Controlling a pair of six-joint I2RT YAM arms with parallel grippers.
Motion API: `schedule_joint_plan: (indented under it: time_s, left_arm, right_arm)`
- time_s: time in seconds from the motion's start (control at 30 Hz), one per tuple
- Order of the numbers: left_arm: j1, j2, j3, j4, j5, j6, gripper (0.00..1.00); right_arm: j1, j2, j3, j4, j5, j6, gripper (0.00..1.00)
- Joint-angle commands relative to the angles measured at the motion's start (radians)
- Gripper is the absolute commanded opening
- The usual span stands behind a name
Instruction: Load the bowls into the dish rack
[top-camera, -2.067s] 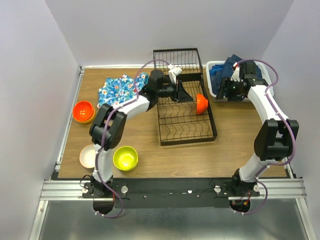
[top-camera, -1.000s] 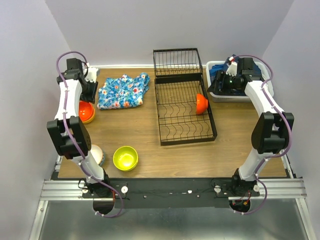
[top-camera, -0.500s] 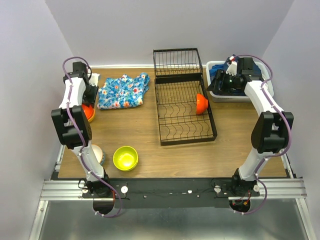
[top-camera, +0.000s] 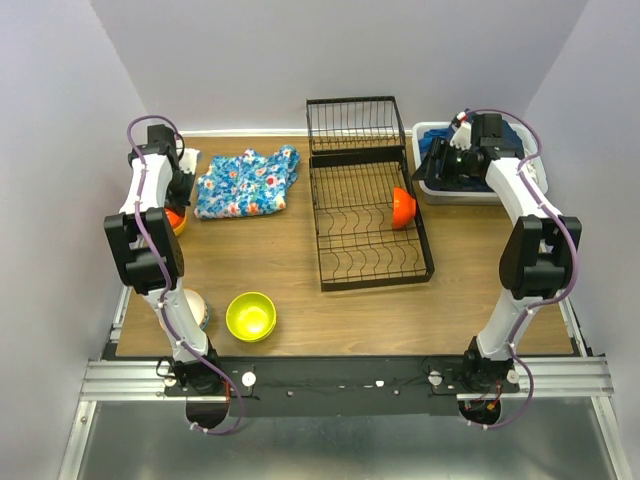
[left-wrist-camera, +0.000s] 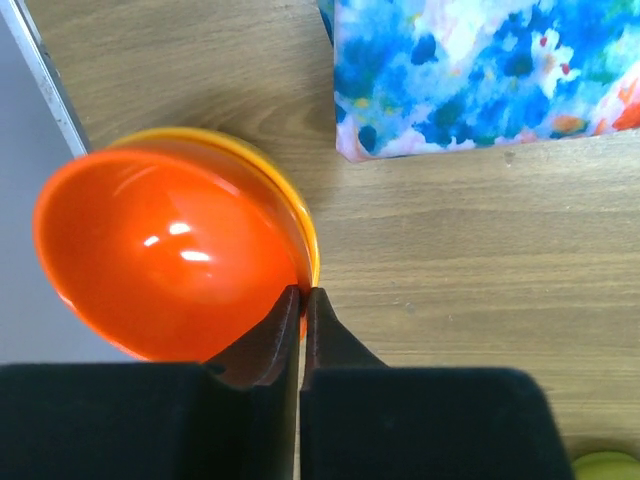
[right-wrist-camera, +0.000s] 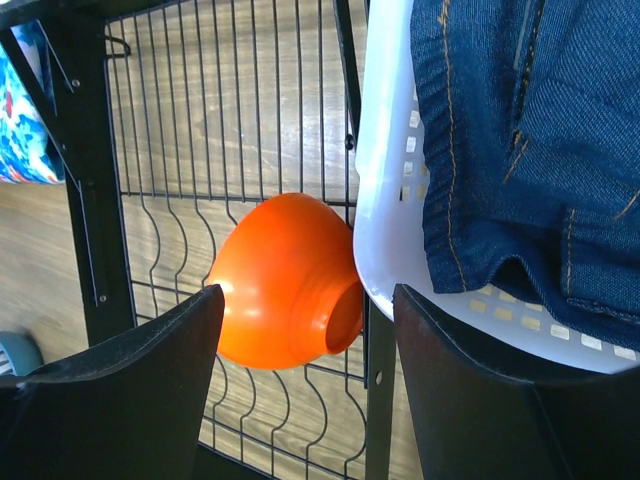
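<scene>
A red-orange bowl (left-wrist-camera: 170, 250) sits nested in a yellow-orange bowl (left-wrist-camera: 300, 215) at the far left of the table, and shows in the top view (top-camera: 177, 221). My left gripper (left-wrist-camera: 302, 295) is shut on the red-orange bowl's rim. The black wire dish rack (top-camera: 365, 262) holds one orange bowl (top-camera: 403, 207) on its side against the right wall. My right gripper (right-wrist-camera: 308, 292) is open over the white basket's left edge, beside that bowl (right-wrist-camera: 285, 280), apart from it. A lime-green bowl (top-camera: 251, 316) sits near the front. A pale bowl (top-camera: 190, 304) is partly hidden behind my left arm.
A floral cloth (top-camera: 245, 180) lies between the bowl stack and the rack. A white basket (top-camera: 425, 188) of blue denim (right-wrist-camera: 520, 120) touches the rack's right side. The table's metal rail (left-wrist-camera: 50, 80) runs close on the left of the stack.
My left arm has swung from the dish rack to the far left and come down onto the red-orange bowl's rim. My right arm has barely moved.
</scene>
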Motion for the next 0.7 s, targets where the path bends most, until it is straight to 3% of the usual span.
schedule_joint_plan:
  time_s: [0.0,0.13,0.4,0.53,0.67]
  left_arm:
    - [-0.003,-0.009,-0.004,0.0,-0.012,0.009,0.06]
    - [-0.008,-0.046,-0.014,-0.007,0.015,0.012,0.0]
    - [-0.043,-0.179,-0.057,-0.027,0.008,0.019,0.0]
    - [-0.109,-0.303,-0.086,-0.017,-0.031,0.047,0.0]
    - [-0.207,-0.356,-0.067,-0.027,0.032,0.038,0.0]
  right_arm:
    - [0.005,0.017,0.031,0.016,-0.003,0.016,0.76]
    - [0.005,0.016,0.031,0.014,-0.004,0.015,0.76]
    - [0.005,0.009,0.022,0.02,-0.009,0.018,0.76]
    - [0.006,0.008,0.034,0.017,-0.01,0.018,0.76]
    - [0.005,0.003,0.044,0.007,0.006,0.012,0.76]
